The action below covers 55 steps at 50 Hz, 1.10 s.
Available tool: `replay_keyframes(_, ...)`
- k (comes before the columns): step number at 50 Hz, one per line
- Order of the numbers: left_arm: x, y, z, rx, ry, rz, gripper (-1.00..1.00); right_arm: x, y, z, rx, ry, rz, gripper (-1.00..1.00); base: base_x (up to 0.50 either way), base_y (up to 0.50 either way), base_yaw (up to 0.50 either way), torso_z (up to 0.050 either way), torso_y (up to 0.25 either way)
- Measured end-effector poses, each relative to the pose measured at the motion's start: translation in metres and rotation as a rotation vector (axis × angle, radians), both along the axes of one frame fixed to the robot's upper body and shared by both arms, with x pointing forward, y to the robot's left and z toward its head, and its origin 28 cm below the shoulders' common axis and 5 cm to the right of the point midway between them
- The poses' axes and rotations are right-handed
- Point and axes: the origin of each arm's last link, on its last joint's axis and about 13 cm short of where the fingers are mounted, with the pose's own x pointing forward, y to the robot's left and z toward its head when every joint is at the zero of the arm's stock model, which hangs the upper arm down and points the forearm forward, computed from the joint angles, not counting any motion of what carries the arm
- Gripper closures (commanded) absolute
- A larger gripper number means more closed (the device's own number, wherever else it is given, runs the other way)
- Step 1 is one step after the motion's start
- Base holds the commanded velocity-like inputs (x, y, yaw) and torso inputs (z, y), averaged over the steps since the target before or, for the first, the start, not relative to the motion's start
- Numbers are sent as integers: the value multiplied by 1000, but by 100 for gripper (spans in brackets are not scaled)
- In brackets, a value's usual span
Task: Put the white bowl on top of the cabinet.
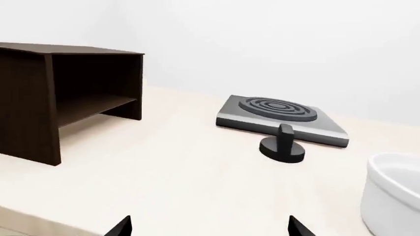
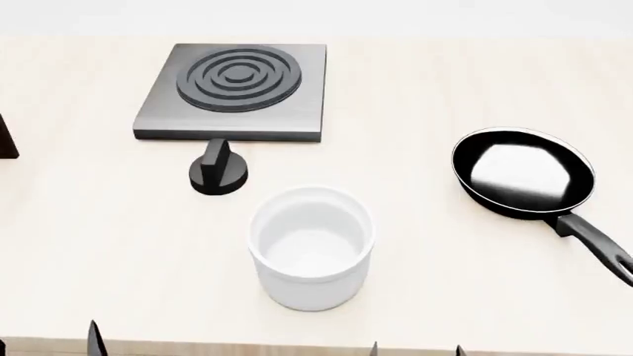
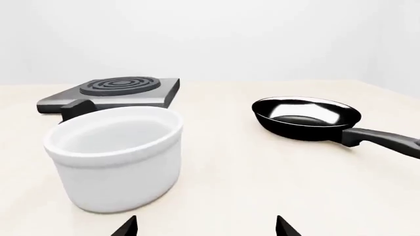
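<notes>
The white bowl (image 2: 311, 248) stands upright and empty on the pale table, near its front edge; the right wrist view has it close up (image 3: 115, 157) and the left wrist view catches only its edge (image 1: 394, 194). The dark-brown cabinet (image 1: 39, 98) with its recessed shelf sits at the far left, just a sliver in the head view (image 2: 5, 141). My left gripper (image 1: 210, 228) is open over bare table, left of the bowl. My right gripper (image 3: 206, 228) is open too, just in front of and right of the bowl, touching nothing.
A grey stove plate (image 2: 237, 89) with concentric rings lies behind the bowl, a black knob (image 2: 218, 170) in front of it. A black frying pan (image 2: 522, 174) sits at the right, handle pointing toward the front right. The table's front edge runs just under both grippers.
</notes>
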Motion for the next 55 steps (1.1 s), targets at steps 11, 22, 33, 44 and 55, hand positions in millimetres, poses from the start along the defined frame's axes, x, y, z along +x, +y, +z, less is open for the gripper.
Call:
replay_keyframes(11, -1, -1, 1, 26, -1, 28, -100, 0, 0, 0, -2, -2, 0, -100, 0, 0, 0, 0, 0)
replay_keyframes(22, 1, -3, 1, 100, 59, 68, -100, 0, 0, 2, 17, -1, 16, -100, 0, 0, 0, 0, 0)
replay_keyframes(33, -14, 15, 12, 63, 45, 392, -100, 0, 0, 0, -5, 7, 15, -100, 0, 0, 0, 0, 0)
replay_keyframes(44, -70, 47, 22, -58, 25, 1084, -100, 0, -1, 1, 17, 1, 9, -100, 0, 0, 0, 0, 0)
replay_keyframes(55, -106, 72, 18, -217, 160, 1583, -100, -2, -2, 4, 31, -24, 10, -100, 0, 32, 0, 0, 0)
